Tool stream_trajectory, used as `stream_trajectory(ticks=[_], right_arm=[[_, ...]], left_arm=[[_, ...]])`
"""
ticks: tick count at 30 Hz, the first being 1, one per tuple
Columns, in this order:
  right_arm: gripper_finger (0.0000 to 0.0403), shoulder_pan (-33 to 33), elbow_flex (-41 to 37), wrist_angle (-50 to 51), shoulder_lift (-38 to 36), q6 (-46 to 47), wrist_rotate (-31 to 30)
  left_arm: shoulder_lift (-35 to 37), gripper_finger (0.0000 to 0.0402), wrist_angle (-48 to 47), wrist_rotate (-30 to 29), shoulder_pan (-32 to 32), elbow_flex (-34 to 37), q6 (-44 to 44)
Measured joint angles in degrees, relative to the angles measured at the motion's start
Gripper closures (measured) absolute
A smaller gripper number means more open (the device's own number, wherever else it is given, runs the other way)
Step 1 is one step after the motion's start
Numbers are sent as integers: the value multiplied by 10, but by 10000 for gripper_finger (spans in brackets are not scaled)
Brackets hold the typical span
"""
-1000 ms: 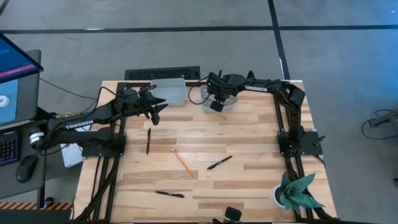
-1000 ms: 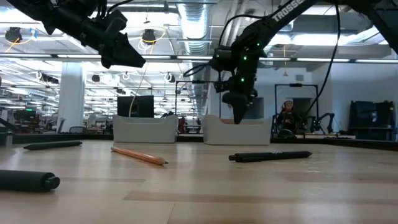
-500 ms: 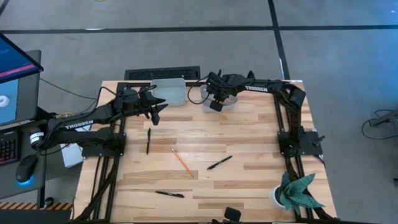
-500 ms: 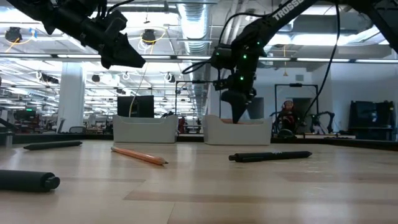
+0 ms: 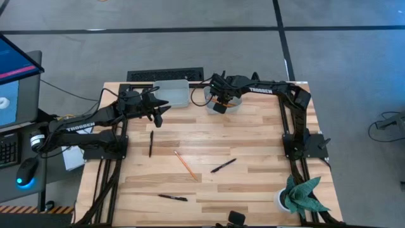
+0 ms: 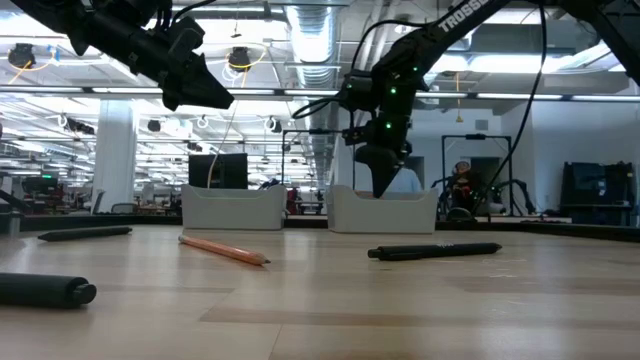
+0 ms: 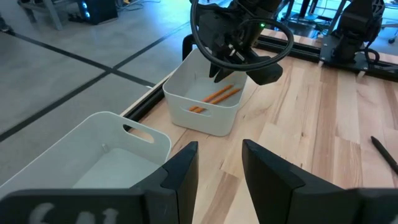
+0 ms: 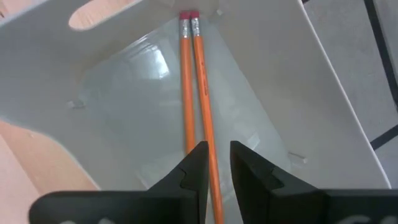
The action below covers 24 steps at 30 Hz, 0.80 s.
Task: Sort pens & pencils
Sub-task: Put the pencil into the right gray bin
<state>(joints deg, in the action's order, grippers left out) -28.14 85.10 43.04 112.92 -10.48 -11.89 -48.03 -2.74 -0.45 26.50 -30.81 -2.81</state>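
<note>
— What do we see from above?
— The right gripper [image 5: 219, 104] hangs over the white bin [image 5: 235, 106] at the table's [image 5: 253, 139] far edge. The left gripper [image 5: 158, 111] waits by the clear bin [image 5: 174, 92] at the far left. One orange pencil [image 5: 184, 163] lies mid-table, with three black pens around it: one toward the left edge [image 5: 151, 142], one to the right [image 5: 223, 165], one near the front edge [image 5: 172, 197].
— And level with the table?
— We see the right gripper [image 6: 381, 172] above the white bin [image 6: 380, 211], the pencil [image 6: 222, 249] and a pen [image 6: 435, 251] in front.
— The left wrist?
— Its fingers [image 7: 181, 171] stand apart, holding nothing; two pencils [image 7: 216, 96] lie in the white bin [image 7: 208, 99].
— The right wrist?
— Fingers [image 8: 194, 167] narrowly parted, empty, just above two pencils [image 8: 198, 87] lying side by side on the bin floor [image 8: 118, 87].
</note>
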Motion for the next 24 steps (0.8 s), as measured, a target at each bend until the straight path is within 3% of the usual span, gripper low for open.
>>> stream_trajectory(ticks=[13,24], right_arm=[[315,0,0,1,-10,15,-4],[315,6,67,4,-77,30,-3]], left_arm=[[0,287,0,0,0,0,0],[0,287,0,0,0,0,0]])
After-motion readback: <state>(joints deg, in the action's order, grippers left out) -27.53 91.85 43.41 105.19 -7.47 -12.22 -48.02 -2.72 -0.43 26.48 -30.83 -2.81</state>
